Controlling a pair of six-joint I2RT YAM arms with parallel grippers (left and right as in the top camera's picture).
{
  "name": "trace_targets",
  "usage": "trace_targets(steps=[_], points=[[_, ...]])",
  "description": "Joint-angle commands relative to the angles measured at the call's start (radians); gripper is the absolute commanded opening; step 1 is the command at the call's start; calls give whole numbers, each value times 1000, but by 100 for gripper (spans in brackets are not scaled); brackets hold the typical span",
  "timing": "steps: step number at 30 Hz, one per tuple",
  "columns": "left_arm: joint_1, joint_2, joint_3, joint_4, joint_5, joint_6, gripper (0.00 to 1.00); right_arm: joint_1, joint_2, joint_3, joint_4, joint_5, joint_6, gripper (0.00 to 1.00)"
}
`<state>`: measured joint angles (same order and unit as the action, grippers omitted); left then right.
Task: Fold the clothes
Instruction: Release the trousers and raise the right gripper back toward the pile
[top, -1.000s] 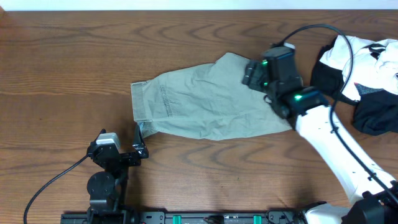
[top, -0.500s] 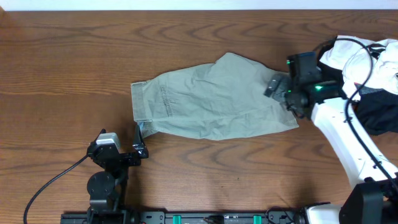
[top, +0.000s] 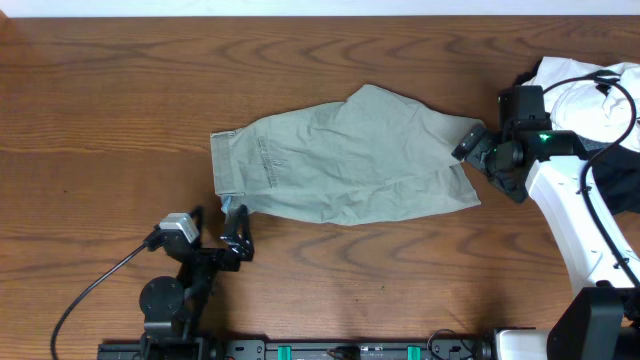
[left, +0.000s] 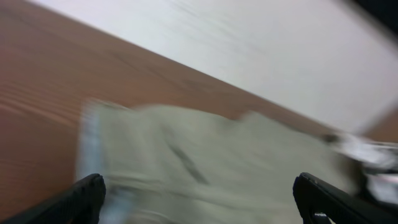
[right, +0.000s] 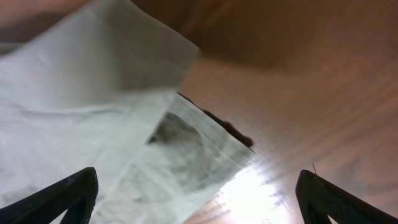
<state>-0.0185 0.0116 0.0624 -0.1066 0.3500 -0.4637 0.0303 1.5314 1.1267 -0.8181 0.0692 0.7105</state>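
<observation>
Overhead: the khaki garment (top: 345, 170) lies spread across the middle of the wooden table (top: 120, 90), with its waistband (top: 225, 165) at the left end. The left gripper (top: 218, 230) sits at lower left, just below that waistband, jaws spread and holding nothing. The right gripper (top: 472, 148) is at the garment's right edge — also spread wide — beside the black and white heap (top: 590, 85) at upper right.

Left wrist, blurred: the garment (left: 205, 165) fills the centre above far-apart fingertips (left: 87, 196).

Right wrist: a hem corner (right: 205, 152) covers the left and centre, with bare wood to the right — fingertips (right: 74, 193) sit in the bottom corners.
</observation>
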Motion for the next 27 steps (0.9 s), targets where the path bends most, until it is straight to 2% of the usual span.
trace_targets(steps=[1,4,7,10,16,18,22,27], points=[[5,11,-26,-10,239,-220,98,-5,2,3,40,-21,-65,99],[5,32,-26,-11,290,-218,98,-5,5,3,90,-22,-124,99],[5,72,-26,-11,285,-177,98,-5,18,3,108,-22,-129,94],[5,114,-26,-11,277,-134,98,-5,34,2,103,-13,-86,93],[5,197,-26,-10,267,-132,98,-6,66,2,94,19,-8,94],[5,211,-26,-10,258,-132,98,-10,71,2,87,21,-6,99],[5,227,-26,-10,235,-132,98,-31,71,2,31,66,150,96],[5,230,-26,-10,235,-132,98,-56,72,-5,51,61,157,95]])
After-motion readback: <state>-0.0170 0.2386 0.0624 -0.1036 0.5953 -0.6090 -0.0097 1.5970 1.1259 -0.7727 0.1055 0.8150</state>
